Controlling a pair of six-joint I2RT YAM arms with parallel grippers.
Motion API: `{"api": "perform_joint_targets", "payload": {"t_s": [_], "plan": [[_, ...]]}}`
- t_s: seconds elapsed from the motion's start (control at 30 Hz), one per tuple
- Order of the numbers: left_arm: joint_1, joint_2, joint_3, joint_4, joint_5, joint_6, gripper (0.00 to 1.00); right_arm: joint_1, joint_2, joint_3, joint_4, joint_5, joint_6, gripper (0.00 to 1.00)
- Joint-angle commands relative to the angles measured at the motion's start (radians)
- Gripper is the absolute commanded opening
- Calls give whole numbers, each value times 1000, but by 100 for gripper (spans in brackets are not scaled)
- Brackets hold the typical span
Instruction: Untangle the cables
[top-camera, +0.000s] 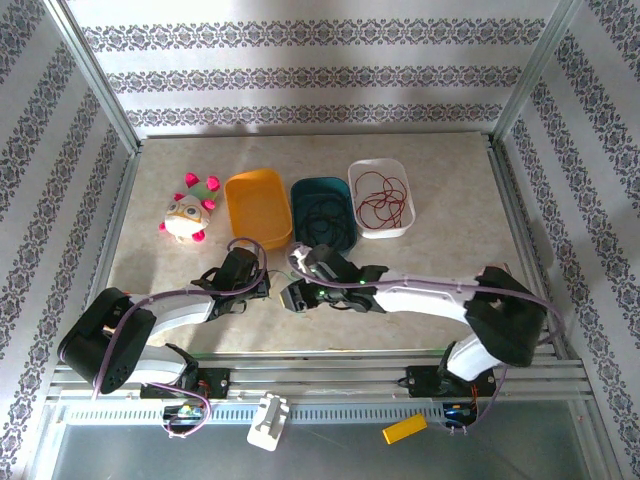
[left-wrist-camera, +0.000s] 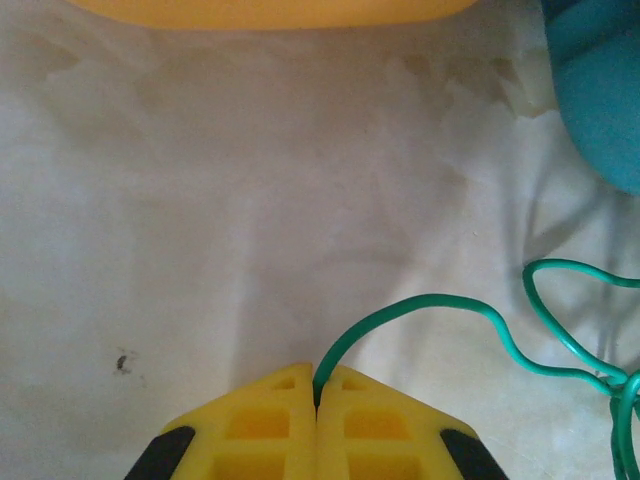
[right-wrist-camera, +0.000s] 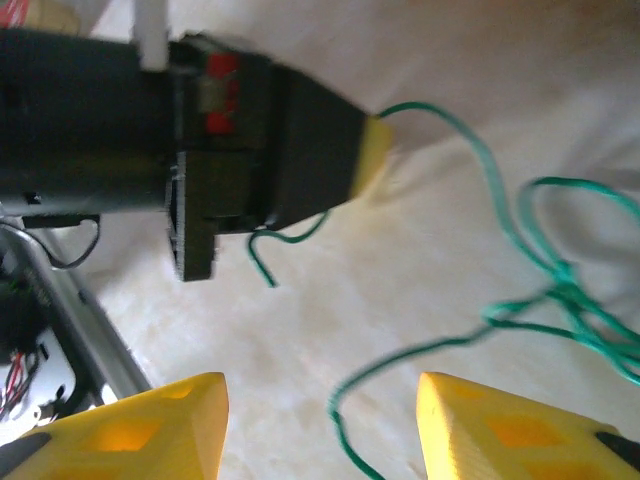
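The green cable (left-wrist-camera: 430, 298) lies in loops on the table (left-wrist-camera: 250, 180), near the blue tray (left-wrist-camera: 600, 100). The left gripper (left-wrist-camera: 316, 385) pinches one end tight, probably to hold it firm for pulling. The right gripper (right-wrist-camera: 320, 400) hangs over the loops, fingers half open. Both arms reach inward.

We see a green cable (left-wrist-camera: 430, 302) on the pale marbled table (left-wrist-camera: 200, 220), yellow fingers (left-wrist-camera: 270, 425), an orange tray (top-camera: 258, 205), a teal tray (top-camera: 322, 183), a white tray (top-camera: 380, 164) holding red cable (top-camera: 384, 199), and walls (top-camera: 300, 70) striped with dark floral bands.
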Motion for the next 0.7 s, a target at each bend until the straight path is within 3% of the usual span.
{"api": "perform_joint_targets", "payload": {"t_s": [0.0,0.17,0.5,0.67], "plan": [[-16,-1,2,1,42,4,0,3,87,65,-45,-99,-64,53],[-19,-3,4,-2,37,1,0,7,130,98,-95,-47,-73,52],[-21,15,8,3,34,0,0,44,73,70,-195,155,-100,51],[-22,19,5,10,33,-1,0,61,104,79,-213,178,-97,51]]}}
